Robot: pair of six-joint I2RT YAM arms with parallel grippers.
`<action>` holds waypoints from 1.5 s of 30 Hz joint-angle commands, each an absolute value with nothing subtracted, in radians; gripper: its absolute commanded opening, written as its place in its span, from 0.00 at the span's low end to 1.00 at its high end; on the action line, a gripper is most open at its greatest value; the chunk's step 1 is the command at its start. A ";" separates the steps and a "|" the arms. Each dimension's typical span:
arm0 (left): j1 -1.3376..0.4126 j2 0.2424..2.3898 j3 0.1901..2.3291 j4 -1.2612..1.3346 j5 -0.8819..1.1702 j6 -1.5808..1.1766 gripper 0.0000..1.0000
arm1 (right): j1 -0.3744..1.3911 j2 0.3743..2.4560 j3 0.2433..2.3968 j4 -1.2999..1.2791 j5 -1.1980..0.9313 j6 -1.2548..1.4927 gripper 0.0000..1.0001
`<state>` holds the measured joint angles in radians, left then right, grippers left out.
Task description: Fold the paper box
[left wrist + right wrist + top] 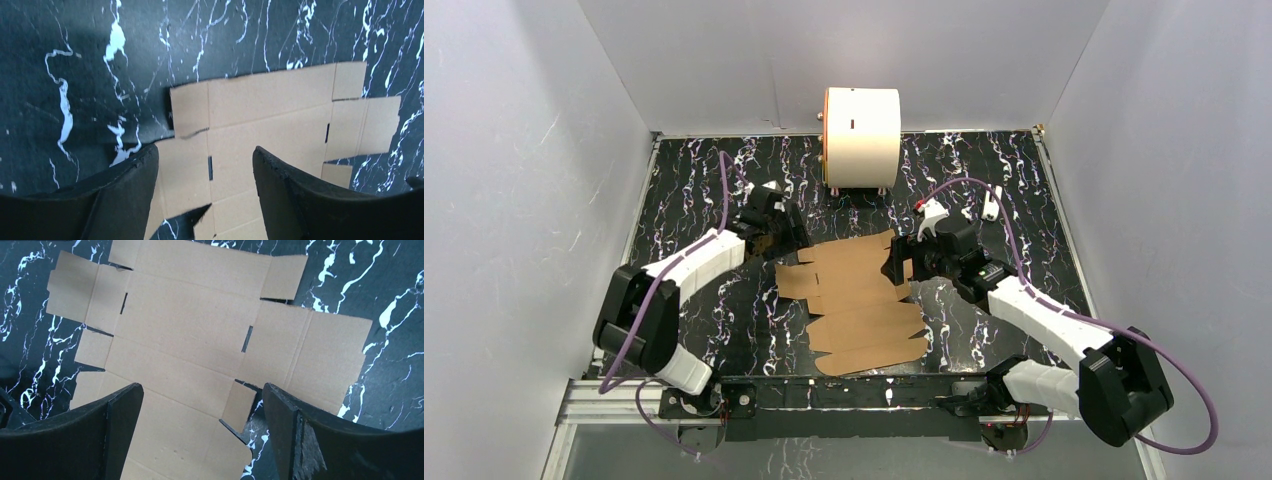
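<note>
Left claw (205,155) and right claw (202,390) gape empty over the flat cardboard sheet (859,300); a white orange-rimmed cylinder (861,135) stands behind.

A large white cylinder (861,135) with an orange rim is lying on its side at the far edge of the black, white-veined desk (694,200).

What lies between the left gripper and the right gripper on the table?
The far part of the flat paper box lies between the left gripper and the right gripper. The top external view shows this.
</note>
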<state>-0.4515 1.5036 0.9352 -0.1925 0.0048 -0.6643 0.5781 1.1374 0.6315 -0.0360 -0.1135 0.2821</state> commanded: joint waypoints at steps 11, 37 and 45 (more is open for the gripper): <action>-0.320 1.683 1.027 -0.118 0.253 -0.654 0.53 | 0.582 1.129 0.619 0.074 -0.124 0.214 0.99; -0.296 1.784 0.965 -0.025 0.367 -0.697 0.32 | 0.583 1.207 0.658 0.122 -0.220 0.191 0.99; -0.294 1.812 0.941 -0.006 0.376 -0.716 0.35 | 0.583 1.223 0.673 0.124 -0.257 0.186 0.99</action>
